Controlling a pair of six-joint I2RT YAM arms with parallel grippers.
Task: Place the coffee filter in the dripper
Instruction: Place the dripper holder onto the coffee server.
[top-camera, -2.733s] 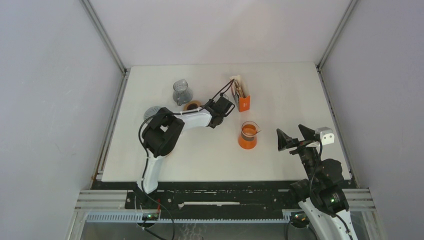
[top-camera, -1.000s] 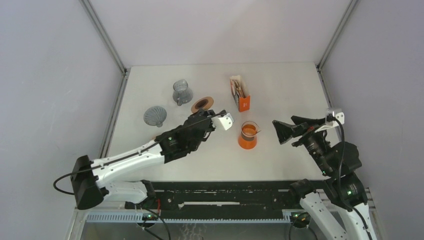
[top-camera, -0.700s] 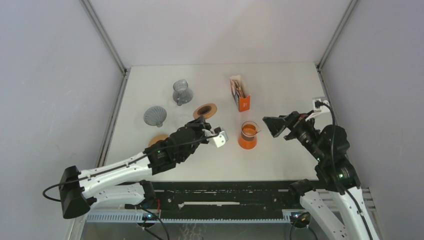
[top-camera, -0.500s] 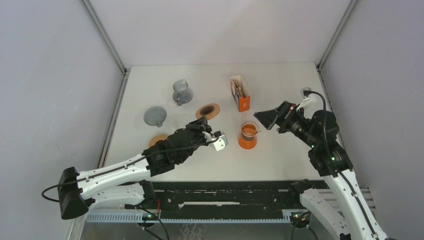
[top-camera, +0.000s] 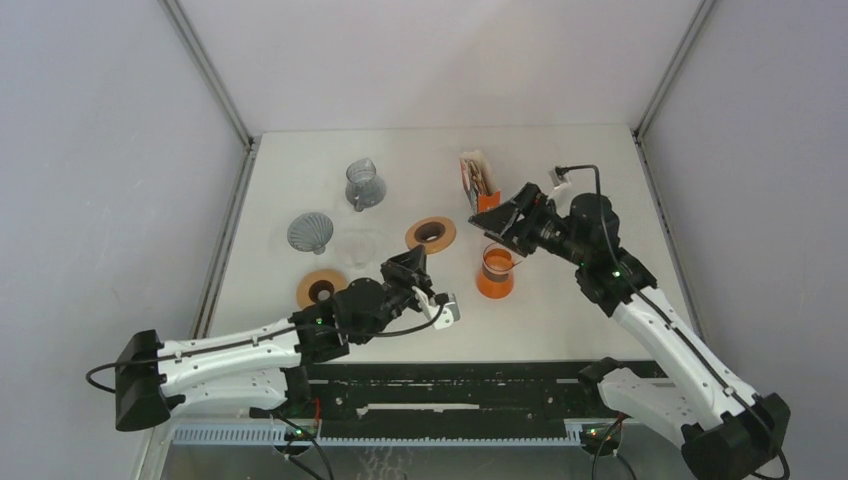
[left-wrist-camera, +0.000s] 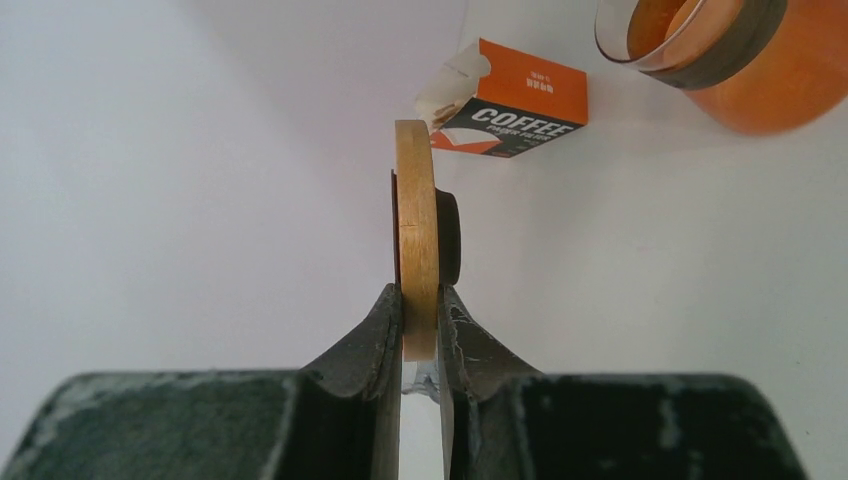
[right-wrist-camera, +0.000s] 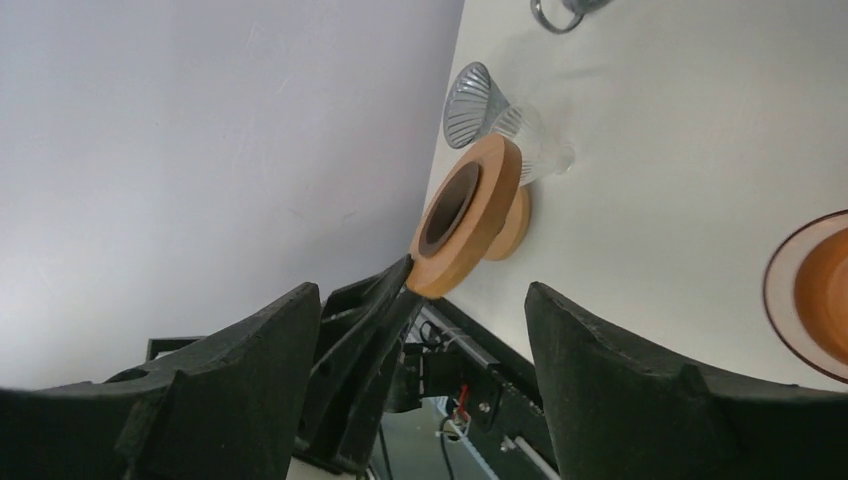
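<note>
So the paper coffee filters (top-camera: 476, 172) are all sitting in the orange cardboard filter box (left-wrist-camera: 512, 100) at the back of the white table (top-camera: 600, 170), none out yet. The right gripper (top-camera: 505, 220) hangs just in front of that box, jaws spread wide with nothing in them. The left gripper (left-wrist-camera: 420, 305) is clamped on a flat wooden ring (left-wrist-camera: 417, 220), holding it on edge off the table, near the orange glass carafe (top-camera: 497, 270). The grey ribbed cone dripper (top-camera: 310, 232) stands well over on the left, with a clear glass cone (right-wrist-camera: 535, 140) just beside it and a second wooden ring (top-camera: 320, 289) lying flat nearby

My read: the step now is taking hold of the wooden ring in the left gripper with the right one. For a filter later, I'd come at the open top of the box, set the jaws either side of the paper edges and pinch only the outermost sheet. The box looks light, so it could tip or slide; pull slowly, straight along the opening. Can't tell if the filters cling together, so check for doubles before heading to the dripper
</note>
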